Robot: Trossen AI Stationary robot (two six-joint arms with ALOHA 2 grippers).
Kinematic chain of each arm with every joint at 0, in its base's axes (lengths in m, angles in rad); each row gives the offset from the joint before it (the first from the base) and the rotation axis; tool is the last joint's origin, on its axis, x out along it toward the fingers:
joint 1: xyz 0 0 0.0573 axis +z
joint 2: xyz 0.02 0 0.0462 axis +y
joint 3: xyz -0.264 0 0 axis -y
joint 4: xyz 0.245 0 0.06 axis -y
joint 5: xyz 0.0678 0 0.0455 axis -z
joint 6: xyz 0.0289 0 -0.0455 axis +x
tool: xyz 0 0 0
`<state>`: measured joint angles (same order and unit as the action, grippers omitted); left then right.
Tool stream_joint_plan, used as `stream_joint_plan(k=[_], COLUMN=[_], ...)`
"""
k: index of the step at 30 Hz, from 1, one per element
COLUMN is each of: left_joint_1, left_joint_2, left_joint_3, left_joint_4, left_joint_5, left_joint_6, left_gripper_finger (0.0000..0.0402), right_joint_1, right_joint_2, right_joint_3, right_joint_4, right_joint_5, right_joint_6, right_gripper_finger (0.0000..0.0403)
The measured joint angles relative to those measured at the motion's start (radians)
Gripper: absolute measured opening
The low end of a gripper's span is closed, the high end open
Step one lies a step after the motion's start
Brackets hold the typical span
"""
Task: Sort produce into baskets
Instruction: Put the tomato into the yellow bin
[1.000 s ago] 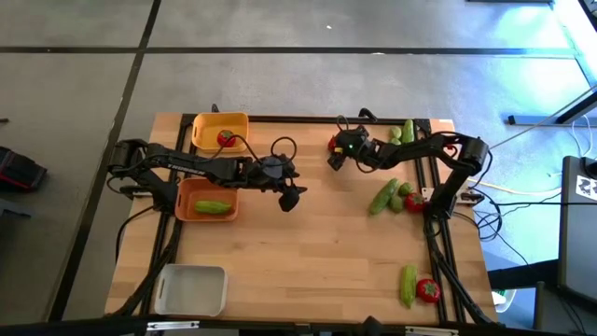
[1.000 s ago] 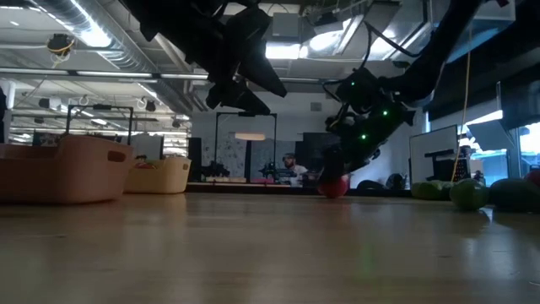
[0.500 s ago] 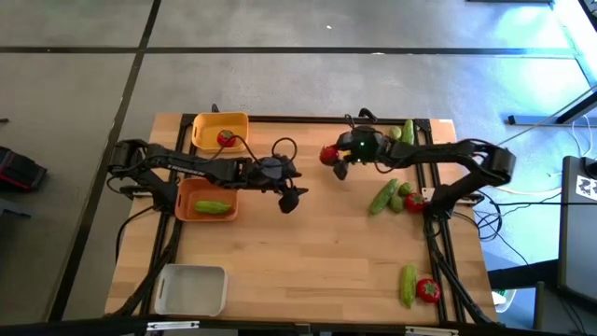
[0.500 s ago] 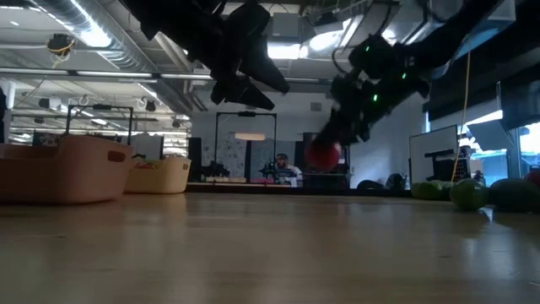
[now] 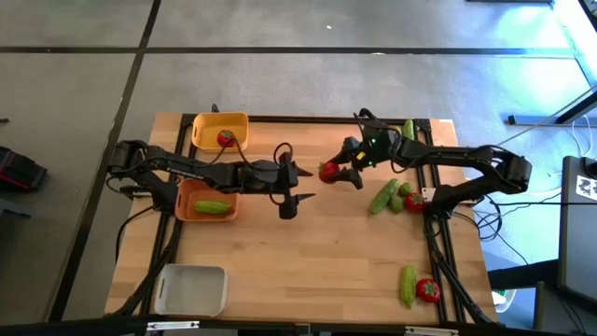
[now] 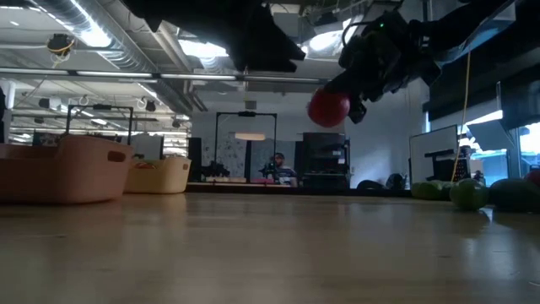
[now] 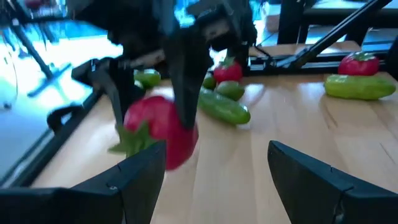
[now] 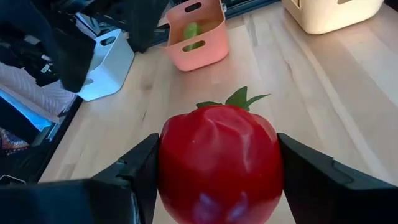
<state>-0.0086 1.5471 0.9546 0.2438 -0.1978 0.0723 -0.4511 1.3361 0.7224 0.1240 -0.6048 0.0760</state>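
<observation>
A: From above, where is the tomato (image 5: pixel 327 171)?

B: Mid-table, grasped by the right gripper (image 5: pixel 333 172); the left gripper (image 5: pixel 300 185) faces it, fingers spread, empty.

A: And the low view?

B: The tomato (image 6: pixel 328 107) hangs above the table (image 6: pixel 270 253).

A: The wrist views?

B: Left gripper (image 7: pixel 211 168) wide apart before it; right fingers (image 8: pixel 134 165) clench the tomato (image 8: pixel 219 163); orange basket (image 8: pixel 194 43) beyond.

Both arms stretched in toward mid-table, grippers nearly facing each other, both up off the wood. Right gripper (image 5: pixel 338 173) clamped on a red tomato (image 5: pixel 327 172), pinched between both fingers (image 8: pixel 134 171). Left gripper (image 5: pixel 297 187) just beside it, fingers (image 7: pixel 134 180) spread wide apart, nothing in them.
</observation>
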Motion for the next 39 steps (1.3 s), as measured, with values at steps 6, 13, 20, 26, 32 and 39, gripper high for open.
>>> stream_joint_plan(k=[6,13,20,26,32,39], left_joint_1=[0.001,0.007,0.002,0.000,-0.001,-0.001], left_joint_2=[0.000,0.000,0.000,0.000,0.000,-0.002], left_joint_3=[0.000,0.000,0.000,0.000,0.000,0.000], left_joint_4=[-0.010,0.001,0.008,0.010,0.010,-0.011], left_joint_5=[-0.001,-0.008,-0.103,-0.106,-0.108,-0.113], left_joint_6=[-0.009,0.097,0.162,0.244,0.252,0.074], left_gripper_finger=[0.0276,0.0277,0.0339,0.0396,0.0391,0.0390], right_joint_1=[0.000,0.000,0.010,0.073,0.127,0.170], right_joint_2=[0.000,0.001,0.002,0.008,0.009,0.010], right_joint_3=[0.000,0.000,0.000,0.000,0.001,0.000], right_joint_4=[0.009,0.062,0.123,0.253,0.304,0.328], right_joint_5=[-0.020,-0.045,-0.070,-0.017,0.118,0.214], right_joint_6=[0.005,0.027,0.055,0.104,0.177,0.234], right_gripper_finger=[0.0250,0.0250,0.0250,0.0250,0.0250,0.0250])
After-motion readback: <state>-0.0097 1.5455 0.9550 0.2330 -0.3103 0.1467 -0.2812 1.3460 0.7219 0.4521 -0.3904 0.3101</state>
